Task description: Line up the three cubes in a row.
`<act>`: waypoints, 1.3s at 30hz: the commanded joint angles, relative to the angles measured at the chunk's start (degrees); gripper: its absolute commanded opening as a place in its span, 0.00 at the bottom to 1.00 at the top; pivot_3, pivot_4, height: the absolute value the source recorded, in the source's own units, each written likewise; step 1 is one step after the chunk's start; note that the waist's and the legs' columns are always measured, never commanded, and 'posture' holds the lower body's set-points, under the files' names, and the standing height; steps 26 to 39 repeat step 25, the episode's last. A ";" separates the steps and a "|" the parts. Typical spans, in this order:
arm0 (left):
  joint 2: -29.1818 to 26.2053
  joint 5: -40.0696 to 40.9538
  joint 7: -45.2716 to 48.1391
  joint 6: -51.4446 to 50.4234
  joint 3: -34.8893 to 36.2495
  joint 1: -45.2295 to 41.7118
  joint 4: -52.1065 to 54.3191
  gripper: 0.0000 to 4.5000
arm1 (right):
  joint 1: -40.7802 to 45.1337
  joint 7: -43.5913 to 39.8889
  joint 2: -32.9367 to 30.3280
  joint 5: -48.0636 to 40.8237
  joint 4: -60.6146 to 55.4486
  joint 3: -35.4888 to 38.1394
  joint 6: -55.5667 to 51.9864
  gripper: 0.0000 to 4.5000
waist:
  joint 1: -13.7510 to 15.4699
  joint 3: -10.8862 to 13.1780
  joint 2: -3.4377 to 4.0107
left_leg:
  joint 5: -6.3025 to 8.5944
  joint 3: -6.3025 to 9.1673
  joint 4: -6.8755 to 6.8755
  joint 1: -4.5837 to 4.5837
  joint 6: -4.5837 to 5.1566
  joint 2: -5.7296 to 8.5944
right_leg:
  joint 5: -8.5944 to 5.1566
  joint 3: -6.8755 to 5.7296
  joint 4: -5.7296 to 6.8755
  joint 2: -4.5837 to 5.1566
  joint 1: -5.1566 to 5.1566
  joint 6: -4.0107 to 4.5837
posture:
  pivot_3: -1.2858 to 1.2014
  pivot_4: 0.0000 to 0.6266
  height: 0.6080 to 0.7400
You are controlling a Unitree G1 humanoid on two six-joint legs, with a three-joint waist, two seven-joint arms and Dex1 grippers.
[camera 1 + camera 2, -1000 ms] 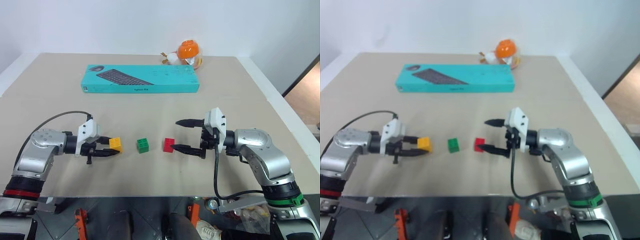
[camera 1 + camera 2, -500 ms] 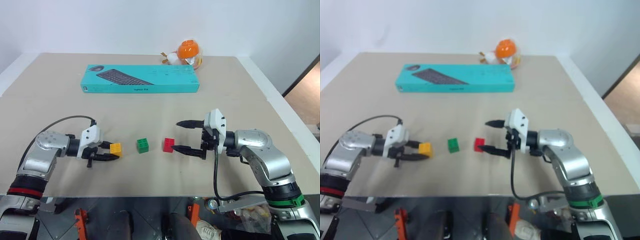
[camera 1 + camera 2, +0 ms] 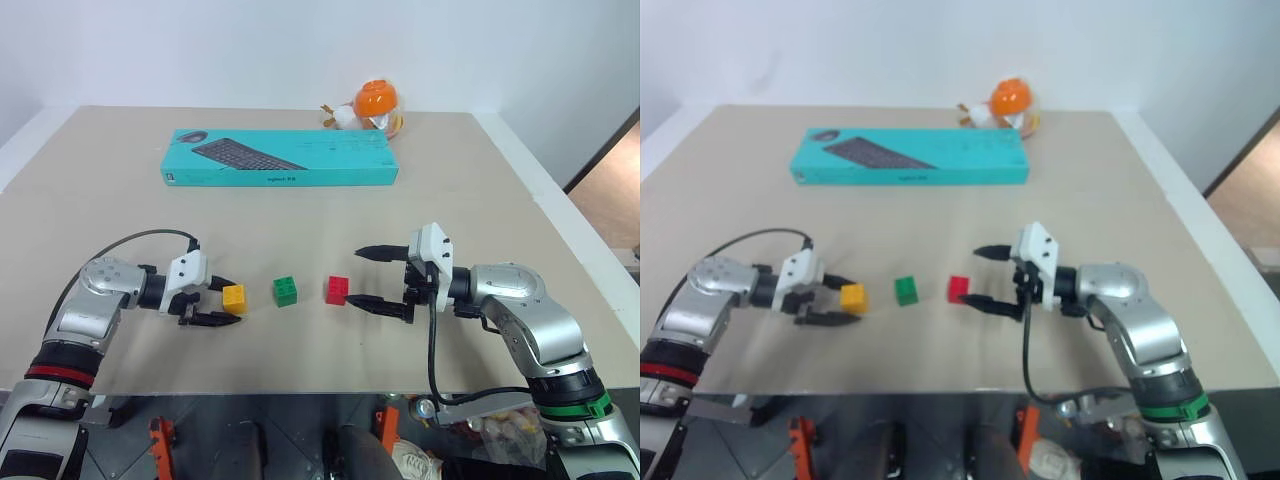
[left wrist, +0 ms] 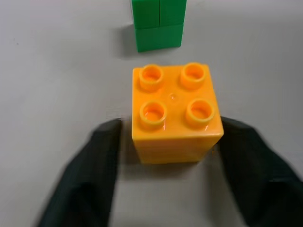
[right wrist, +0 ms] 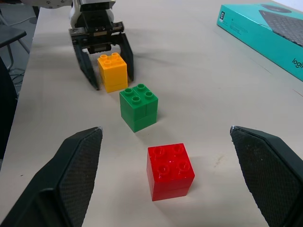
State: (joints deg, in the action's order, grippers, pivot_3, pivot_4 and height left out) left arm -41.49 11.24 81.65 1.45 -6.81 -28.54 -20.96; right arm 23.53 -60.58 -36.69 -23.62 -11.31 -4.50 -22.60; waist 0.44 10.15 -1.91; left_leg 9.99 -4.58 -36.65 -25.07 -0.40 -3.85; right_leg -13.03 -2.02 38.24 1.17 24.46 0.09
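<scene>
We see the yellow cube standing on the table, between the two fingers of the left gripper, and the fingers are spread apart with a gap on each side of the block, so the gripper is released and does not clamp it. We think the block is set down here on purpose, because the green cube is near on its right and the red cube comes after it, so the three make almost one straight row. The right gripper hangs just beside the red cube with its jaws wide and empty, probably ready to correct it. The teal keyboard box and the orange toy lie close together at the back.
</scene>
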 commanded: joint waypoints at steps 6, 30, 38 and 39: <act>-2.14 7.00 -1.64 -10.96 5.44 -1.35 6.74 0.99 | 1.24 0.55 0.19 -2.32 -2.46 1.93 -0.99 1.00 | -0.02 0.00 -0.01 | 0.00 0.01 0.00 0.00 0.00 -0.01 | 0.00 -0.01 0.00 -0.01 0.00 0.00 | 0.52 0.24 1.00; 11.16 1.03 -34.53 -9.47 10.36 -7.59 -0.12 0.99 | 12.63 10.73 8.66 8.50 23.10 2.43 12.66 1.00 | -0.01 0.00 -0.01 | -0.08 -0.18 -0.01 -0.04 0.09 0.12 | 0.14 0.10 -0.03 0.06 -0.01 -0.17 | 0.52 0.24 1.00; 11.16 1.03 -34.53 -9.47 10.36 -7.59 -0.12 0.99 | 12.63 10.73 8.66 8.50 23.10 2.43 12.66 1.00 | -0.01 0.00 -0.01 | -0.08 -0.18 -0.01 -0.04 0.09 0.12 | 0.14 0.10 -0.03 0.06 -0.01 -0.17 | 0.52 0.24 1.00; 11.16 1.03 -34.53 -9.47 10.36 -7.59 -0.12 0.99 | 12.63 10.73 8.66 8.50 23.10 2.43 12.66 1.00 | -0.01 0.00 -0.01 | -0.08 -0.18 -0.01 -0.04 0.09 0.12 | 0.14 0.10 -0.03 0.06 -0.01 -0.17 | 0.52 0.24 1.00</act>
